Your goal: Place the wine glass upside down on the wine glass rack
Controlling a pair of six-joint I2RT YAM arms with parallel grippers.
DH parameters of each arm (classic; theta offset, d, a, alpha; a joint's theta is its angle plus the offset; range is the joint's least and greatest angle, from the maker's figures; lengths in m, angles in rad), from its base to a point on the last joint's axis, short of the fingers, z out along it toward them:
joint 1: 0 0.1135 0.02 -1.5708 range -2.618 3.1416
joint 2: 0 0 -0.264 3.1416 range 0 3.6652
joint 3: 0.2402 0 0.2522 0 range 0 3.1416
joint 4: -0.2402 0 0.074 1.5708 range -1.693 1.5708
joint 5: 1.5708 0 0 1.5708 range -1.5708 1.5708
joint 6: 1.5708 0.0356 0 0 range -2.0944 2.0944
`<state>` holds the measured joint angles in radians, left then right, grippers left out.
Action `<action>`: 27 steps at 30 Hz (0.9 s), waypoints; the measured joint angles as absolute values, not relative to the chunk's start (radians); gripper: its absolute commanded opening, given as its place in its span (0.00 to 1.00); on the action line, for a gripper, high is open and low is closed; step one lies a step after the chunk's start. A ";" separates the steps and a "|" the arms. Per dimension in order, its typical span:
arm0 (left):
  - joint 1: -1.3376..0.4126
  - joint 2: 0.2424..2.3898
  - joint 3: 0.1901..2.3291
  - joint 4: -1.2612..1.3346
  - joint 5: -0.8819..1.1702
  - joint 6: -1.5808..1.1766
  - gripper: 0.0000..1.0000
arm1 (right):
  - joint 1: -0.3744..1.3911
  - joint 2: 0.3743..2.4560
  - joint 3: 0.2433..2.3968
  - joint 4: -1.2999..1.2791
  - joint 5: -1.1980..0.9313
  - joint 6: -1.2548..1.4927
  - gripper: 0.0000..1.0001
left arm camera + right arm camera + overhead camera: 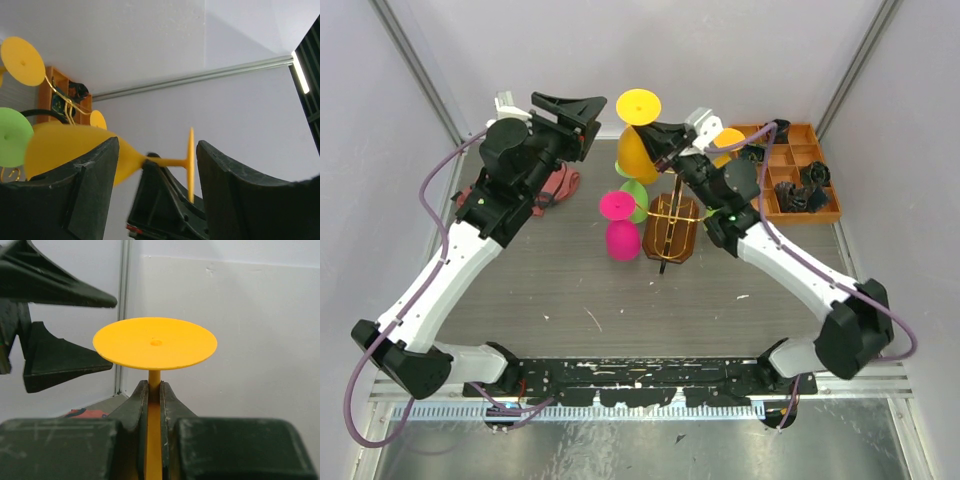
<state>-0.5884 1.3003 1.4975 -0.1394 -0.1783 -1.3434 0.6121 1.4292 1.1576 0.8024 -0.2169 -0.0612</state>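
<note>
Grips the glass (632, 152) by its stem in the right end effector (154, 390), pads (134, 410) clenched on either side just under the foot. Holds it inverted, foot up and bowl down, off the tabletop (620, 310) near the middle of the far edge, just beyond the rack (672, 222) and slightly to its left. Not yet on the rack's gold wire.

Poses the left end effector (592, 118) released, fingers (90, 190) spread wide, just left of the glass's foot and apart from it. From the left wrist, frames stem and foot in the gap between those fingers, without contact.

Rack upright toward the far edge, brown base down. Pink glass (622, 240) and green glass (635, 192) just left of it, feet up; touching the wire or not, cannot tell. Second orange glass (728, 140) right of the rack, partly hidden. Tray (798, 127) in the far right corner, close to the right edge, black parts (802, 188) in its compartments. Reddish cloth (558, 185) toward the far left corner.

Open tabletop across the near half, from rack to near edge, marked only by a few pale specks. Tight room along the far edge: both end effectors, glasses and rack crowded together, walls (720, 50) close on left, right and far sides.
</note>
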 measured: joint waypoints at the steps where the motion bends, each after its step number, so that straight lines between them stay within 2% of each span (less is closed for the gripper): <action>1: -0.583 1.300 1.497 -0.140 -0.182 -1.333 0.70 | 0.612 1.402 1.158 0.770 -0.208 -0.075 0.01; 12: -0.387 1.341 1.498 -0.148 -0.175 -1.214 0.72 | 0.612 0.902 1.057 0.385 -0.147 -0.130 0.01; 17: -0.364 1.395 1.514 -0.156 -0.169 -1.186 0.72 | 0.612 0.717 0.940 0.234 -0.133 -0.102 0.01; 27: -0.364 1.528 1.639 -0.164 -0.115 -1.163 0.72 | 0.612 0.568 0.776 0.074 -0.126 -0.009 0.01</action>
<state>-0.3645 1.5276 1.6390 -0.1642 -0.1150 -1.1633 0.6121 0.5678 0.7765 0.0738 -0.1261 -0.0093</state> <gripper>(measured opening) 0.716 0.125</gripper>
